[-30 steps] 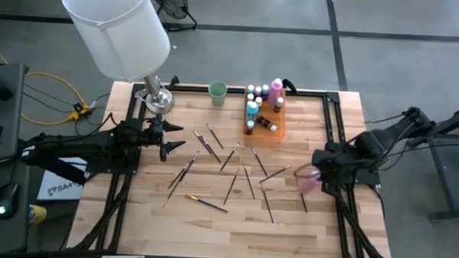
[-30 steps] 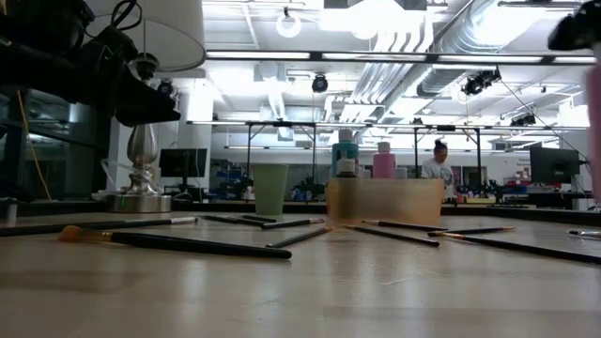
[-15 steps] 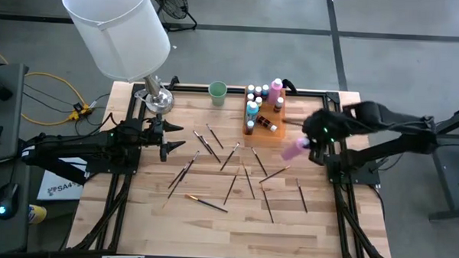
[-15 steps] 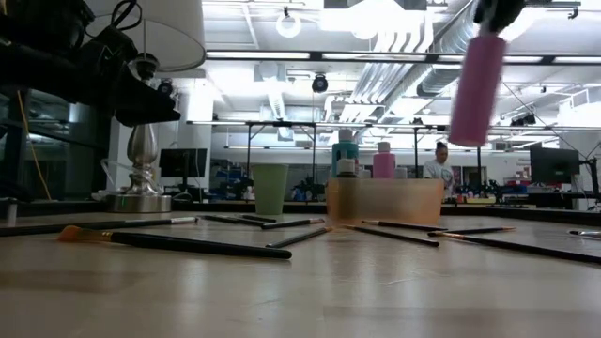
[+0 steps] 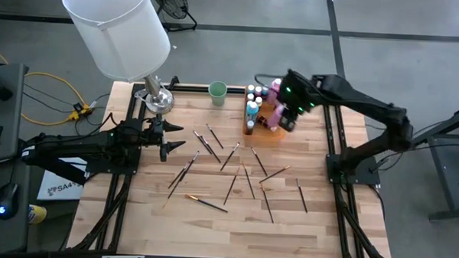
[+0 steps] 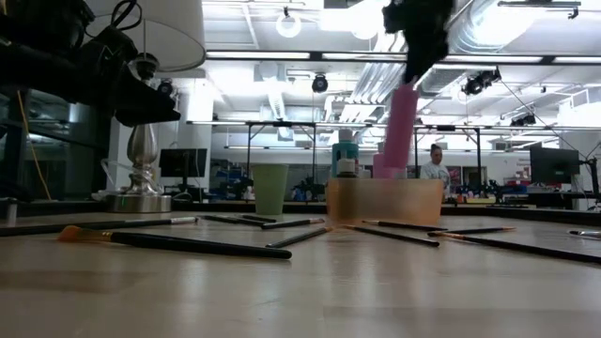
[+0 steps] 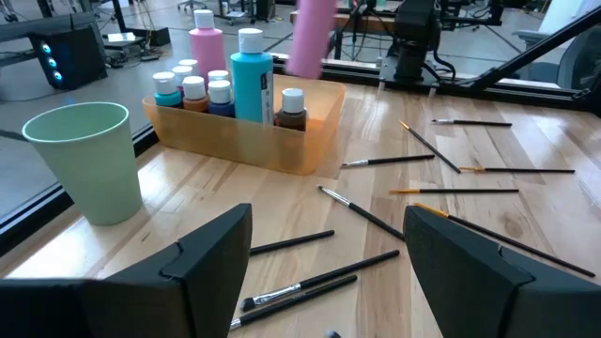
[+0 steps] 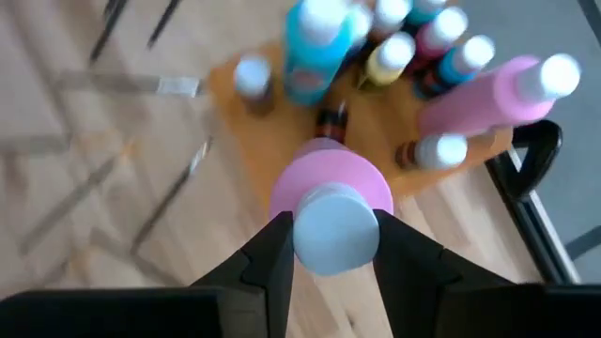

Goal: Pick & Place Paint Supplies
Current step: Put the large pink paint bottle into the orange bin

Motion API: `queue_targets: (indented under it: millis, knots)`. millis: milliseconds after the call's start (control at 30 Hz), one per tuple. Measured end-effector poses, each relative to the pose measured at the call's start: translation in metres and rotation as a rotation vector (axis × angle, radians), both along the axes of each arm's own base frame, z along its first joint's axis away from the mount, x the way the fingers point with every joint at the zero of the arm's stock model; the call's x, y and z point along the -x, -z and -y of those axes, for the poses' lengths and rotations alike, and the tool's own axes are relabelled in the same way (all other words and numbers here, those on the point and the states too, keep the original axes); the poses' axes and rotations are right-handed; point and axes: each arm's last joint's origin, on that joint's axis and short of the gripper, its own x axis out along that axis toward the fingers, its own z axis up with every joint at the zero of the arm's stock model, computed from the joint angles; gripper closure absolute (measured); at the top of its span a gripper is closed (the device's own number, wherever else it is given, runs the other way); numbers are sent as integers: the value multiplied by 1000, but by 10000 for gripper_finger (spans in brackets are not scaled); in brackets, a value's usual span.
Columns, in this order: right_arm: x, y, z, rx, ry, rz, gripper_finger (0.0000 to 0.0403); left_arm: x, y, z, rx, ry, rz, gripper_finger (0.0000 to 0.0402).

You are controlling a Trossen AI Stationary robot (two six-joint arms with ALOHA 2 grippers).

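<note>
My right gripper (image 5: 286, 116) hangs over the orange tray (image 5: 261, 134) at the table's far side, shut on a tall pink paint bottle (image 6: 401, 130) with a pale cap (image 8: 335, 230). In the tray stand several small pale-capped bottles (image 7: 192, 89), a tall teal one (image 7: 251, 80) and another tall pink one (image 7: 207, 47). Thin dark-handled brushes (image 5: 230, 169) lie flat and scattered across the middle of the table. My left gripper (image 7: 329, 272) is open at the table's left side, level and pointing toward the brushes, with nothing between its fingers. My right gripper pinches the pink bottle's upper body (image 8: 331, 183), just below the cap, between its two fingers (image 8: 272, 258). The fingers come from above, slanting down. The bottle hangs below them, cap up and tilted, its lower end (image 6: 390, 169) near the height of the tray's rim.
A pale green cup (image 5: 218, 91) stands left of the tray at the far edge. A lamp with a large white shade (image 5: 122, 29) and silver base (image 5: 158, 100) is at the far left corner. Black frame rails (image 5: 333, 125) run along the table's sides.
My right gripper has swung from the table's right edge toward the far edge and left, rising and tipping further downward, and now hangs over the tray. The pink bottle has gone with it, lifted clear all the way, and now hangs nearly upright.
</note>
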Motion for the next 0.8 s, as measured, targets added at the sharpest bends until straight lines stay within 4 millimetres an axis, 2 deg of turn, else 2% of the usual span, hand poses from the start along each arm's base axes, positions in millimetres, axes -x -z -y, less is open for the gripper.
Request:
queue_targets:
  millis: [267,800]
  knots:
    - [-20,29,52,-56,233,12,285,0,0,0,0,0,0,128]
    - [-40,71,97,-132,412,24,276,0,0,0,0,0,0,128]
